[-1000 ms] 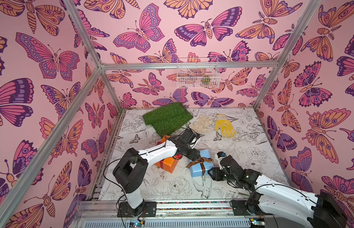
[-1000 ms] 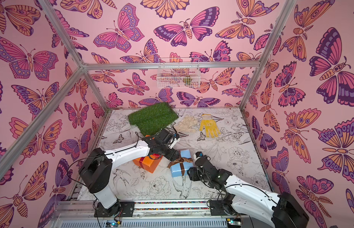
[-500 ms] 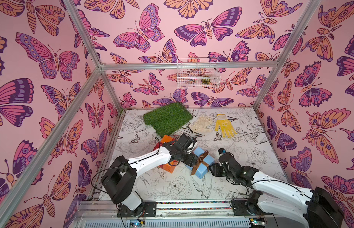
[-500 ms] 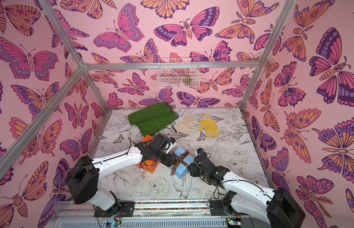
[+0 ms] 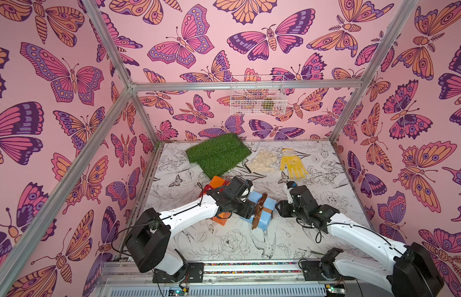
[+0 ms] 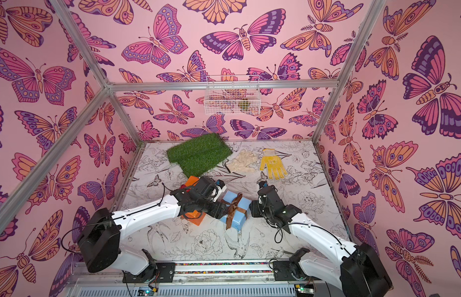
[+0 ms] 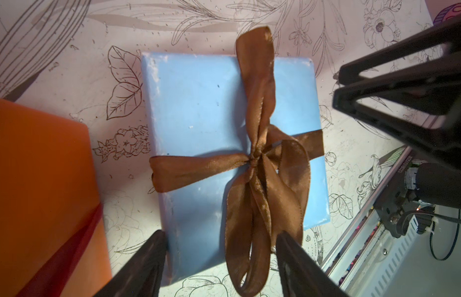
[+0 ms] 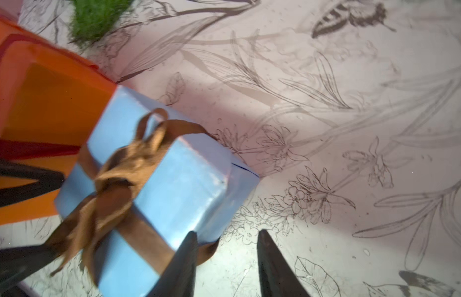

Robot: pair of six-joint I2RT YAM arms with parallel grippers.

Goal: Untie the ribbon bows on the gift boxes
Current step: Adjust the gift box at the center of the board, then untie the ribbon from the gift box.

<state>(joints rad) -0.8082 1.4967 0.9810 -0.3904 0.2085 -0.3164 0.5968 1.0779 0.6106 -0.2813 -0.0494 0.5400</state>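
A light blue gift box [image 5: 270, 204] lies beside the orange gift box [image 5: 216, 181], its brown ribbon bow [image 7: 260, 159] still knotted. My left gripper [image 7: 219, 257] is open and straddles one end of the blue box [image 7: 198, 102]. The bow's long loops hang between its fingers, and one finger touches a loop. My right gripper [image 8: 227, 257] stands open at the opposite corner of the blue box [image 8: 188, 180]. One of its fingertips [image 8: 189, 246] rests against the ribbon there, and bare table shows between the jaws. A red ribbon [image 7: 77, 246] crosses the orange box [image 7: 39, 167], which my left arm partly hides.
A green grass mat [image 5: 219, 154] lies at the back left of the table. A white glove [image 5: 263, 160] and a yellow glove [image 5: 292, 164] lie to its right. A wire basket [image 5: 257, 95] hangs on the back wall. A metal rail [image 5: 250, 267] runs along the front.
The blue box has turned on the table. My left gripper came down over its end and the bow. My right gripper moved toward the back of the table, and its jaws narrowed.
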